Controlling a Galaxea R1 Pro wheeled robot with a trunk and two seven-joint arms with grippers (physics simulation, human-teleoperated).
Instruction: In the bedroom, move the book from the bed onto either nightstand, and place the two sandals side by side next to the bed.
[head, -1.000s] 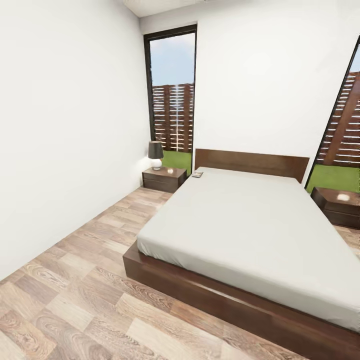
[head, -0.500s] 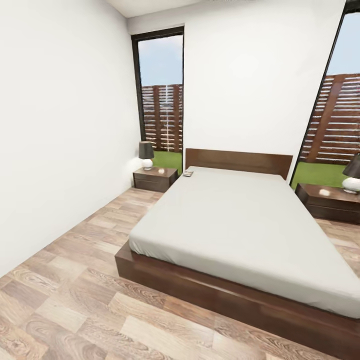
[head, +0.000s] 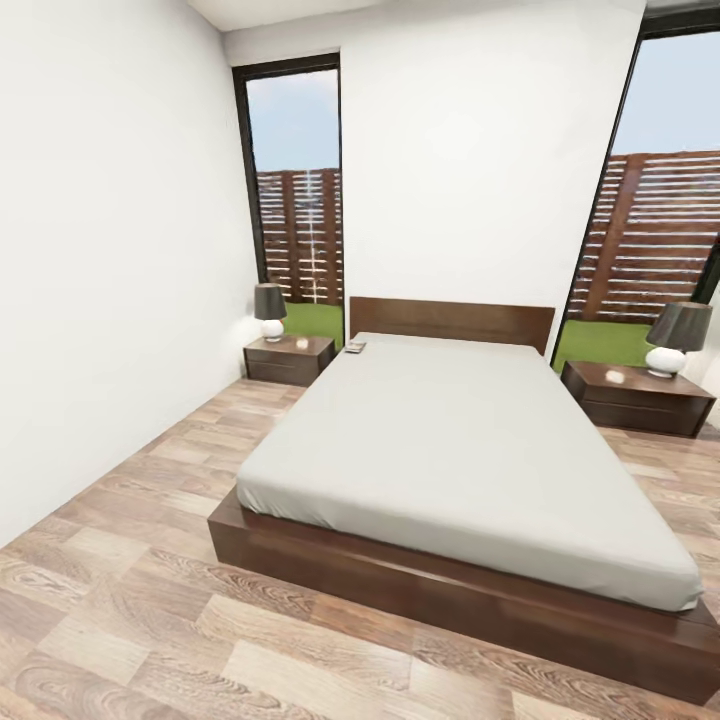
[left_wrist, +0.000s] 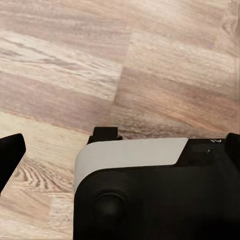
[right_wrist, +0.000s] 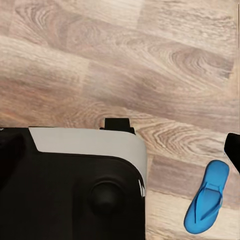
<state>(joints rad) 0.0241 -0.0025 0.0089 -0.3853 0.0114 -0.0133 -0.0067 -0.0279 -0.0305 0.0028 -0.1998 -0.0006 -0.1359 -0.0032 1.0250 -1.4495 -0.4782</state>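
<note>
The bed (head: 450, 440) with its grey mattress and dark wood frame stands in the middle of the bedroom. The book (head: 355, 346) lies on the mattress's far left corner by the headboard. A nightstand (head: 290, 358) sits left of the bed, and a second nightstand (head: 637, 395) sits to its right. One blue sandal (right_wrist: 207, 197) lies flat on the plank floor beside my base in the right wrist view. My left gripper (left_wrist: 120, 150) and right gripper (right_wrist: 120, 150) hang over the floor, fingertips wide apart at the picture edges, holding nothing.
A dark-shaded lamp (head: 270, 310) stands on the left nightstand and another lamp (head: 675, 338) on the right one. Tall windows (head: 295, 200) flank the headboard. A white wall (head: 100, 260) runs along the left, with open plank floor (head: 150, 500) between it and the bed.
The camera has turned and moved, so the whole room has shifted left in the picture. The right nightstand and its lamp have come fully into view. Nothing in the room has moved.
</note>
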